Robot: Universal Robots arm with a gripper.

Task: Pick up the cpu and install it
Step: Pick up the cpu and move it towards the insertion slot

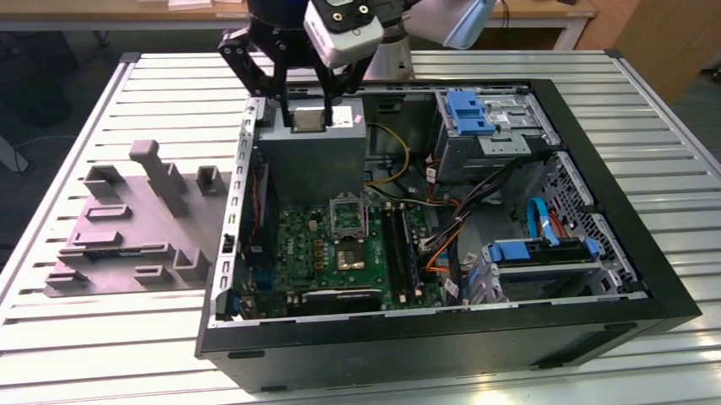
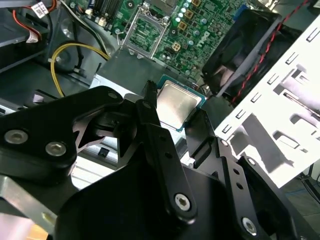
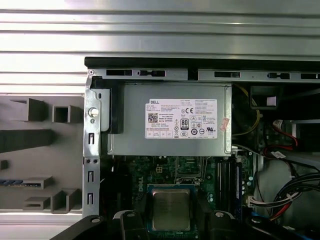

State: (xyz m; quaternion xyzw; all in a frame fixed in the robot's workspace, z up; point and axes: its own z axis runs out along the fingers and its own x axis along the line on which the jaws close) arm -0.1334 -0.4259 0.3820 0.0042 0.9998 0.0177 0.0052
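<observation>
Hanging over the back end of the open case (image 1: 631, 278), the hand (image 1: 304, 116) in the exterior view is closed on the cpu (image 1: 304, 123). The chip is a small pale square held just above the grey power supply (image 1: 316, 164). The case sits on a slatted metal worktop (image 1: 676, 101), with a grey fixture (image 1: 124, 236) beside it on the exterior view's left. Down on the green motherboard (image 1: 338, 257), the socket (image 1: 347, 218), a metal frame around a dark centre, lies well apart from the chip.

The second wrist view gives the close look at the grip. The cpu (image 2: 176, 102) is thin, flat and square, with a silvery-beige metal top and a darker greenish rim. Black fingers (image 2: 150, 120) press on two opposite edges, so the hand (image 2: 177, 107) is narrowed tight onto it. Past the chip are the socket (image 2: 147, 30) with its frame raised, a looping yellow cable (image 2: 75, 50) and a black fan (image 2: 245, 45) with red wires.

The first wrist view looks straight down. The cpu (image 3: 171, 209) lies level in the hand (image 3: 171, 220) with the motherboard (image 3: 150, 175) beneath it. Just beyond is the power supply (image 3: 170, 100), showing its white label. This view also takes in what lies outside the case wall: the worktop (image 3: 160, 40) slats and the fixture (image 3: 40, 150).
</observation>
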